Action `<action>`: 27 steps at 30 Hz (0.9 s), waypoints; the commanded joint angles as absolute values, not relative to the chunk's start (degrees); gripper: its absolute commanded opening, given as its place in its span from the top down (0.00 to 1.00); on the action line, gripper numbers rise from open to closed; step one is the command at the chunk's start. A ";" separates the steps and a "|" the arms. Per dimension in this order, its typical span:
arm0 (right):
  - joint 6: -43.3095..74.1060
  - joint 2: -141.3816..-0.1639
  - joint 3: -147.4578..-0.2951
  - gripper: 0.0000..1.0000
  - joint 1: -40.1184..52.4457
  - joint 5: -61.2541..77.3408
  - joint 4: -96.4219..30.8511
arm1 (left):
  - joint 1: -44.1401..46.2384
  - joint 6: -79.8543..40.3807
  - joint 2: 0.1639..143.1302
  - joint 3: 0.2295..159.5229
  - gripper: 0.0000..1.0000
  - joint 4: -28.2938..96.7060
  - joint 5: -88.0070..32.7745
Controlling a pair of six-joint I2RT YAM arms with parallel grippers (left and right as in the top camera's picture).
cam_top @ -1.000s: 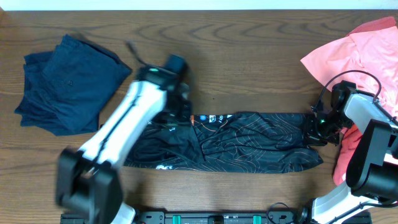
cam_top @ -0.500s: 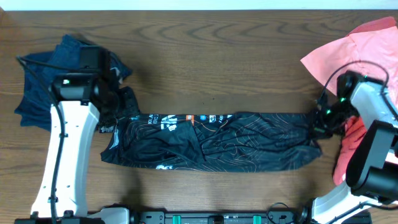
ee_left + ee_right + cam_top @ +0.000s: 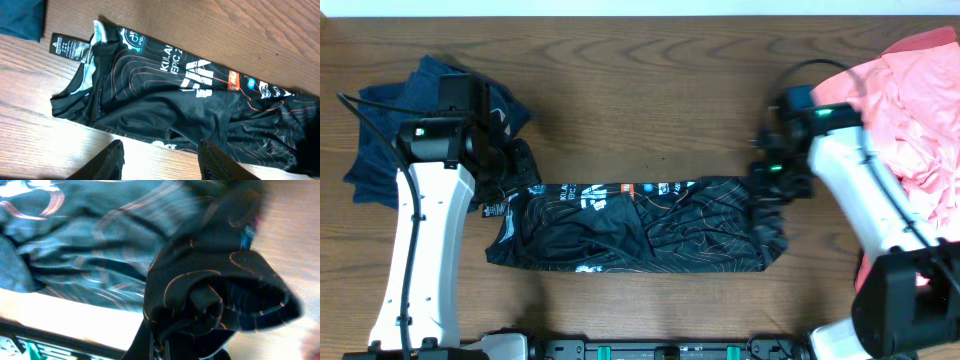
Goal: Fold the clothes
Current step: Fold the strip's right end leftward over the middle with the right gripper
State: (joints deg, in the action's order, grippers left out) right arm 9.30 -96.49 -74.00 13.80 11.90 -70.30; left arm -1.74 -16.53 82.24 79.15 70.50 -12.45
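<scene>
The left fingers [image 3: 114, 159] stand apart with nothing between them, poised over the collar end of a black sports jersey [image 3: 190, 110] patterned with thin orange contour lines and white lettering. The right fingers [image 3: 772, 180] are clamped on that jersey's opposite end, where the cloth is bunched and doubled over. Only the overhead view gives the whole layout: the jersey lies as a long strip across the front middle of the brown wooden desk [image 3: 660, 80], with a pile of dark blue folded cloth [image 3: 415, 130] at the far left and a crumpled coral-pink garment [image 3: 910, 90] at the far right. The left wrist view clearly makes out the black hang tag [image 3: 67, 47] at the collar and the printed letters. The blurred right wrist view shows rolled black fabric gathering to a pinch at its bottom edge, covering the fingertips themselves.
</scene>
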 commanded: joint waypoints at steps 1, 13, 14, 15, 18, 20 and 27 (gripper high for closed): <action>18.00 -97.67 -74.41 0.99 21.26 13.58 -68.05 | -1.98 -16.60 81.87 79.94 0.51 70.74 -11.94; 22.44 -104.97 -74.41 0.93 38.46 20.10 -54.85 | -1.98 -16.60 81.87 79.83 0.50 70.67 -11.92; 22.00 -105.03 -74.41 0.88 39.29 20.62 -53.45 | -1.98 -16.60 81.87 79.83 0.50 70.67 -11.92; 21.02 -105.03 -74.41 0.86 39.92 21.39 -52.36 | -1.98 -16.60 81.87 79.83 0.50 70.67 -11.92; 13.96 -104.90 -74.48 0.80 41.34 24.49 -50.09 | -1.98 -16.60 81.87 79.83 0.50 70.67 -11.92; 12.78 -104.90 -74.48 0.77 41.25 22.81 -50.48 | -1.98 -16.60 81.87 79.83 0.50 70.70 -11.92; 16.95 -103.31 -74.91 0.81 38.00 7.31 -55.16 | -1.98 -16.08 81.93 79.66 0.50 71.20 -11.84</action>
State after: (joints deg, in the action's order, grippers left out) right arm 15.38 -104.97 -74.00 39.97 15.66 -54.13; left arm -1.74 -16.51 82.24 79.15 70.70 -12.45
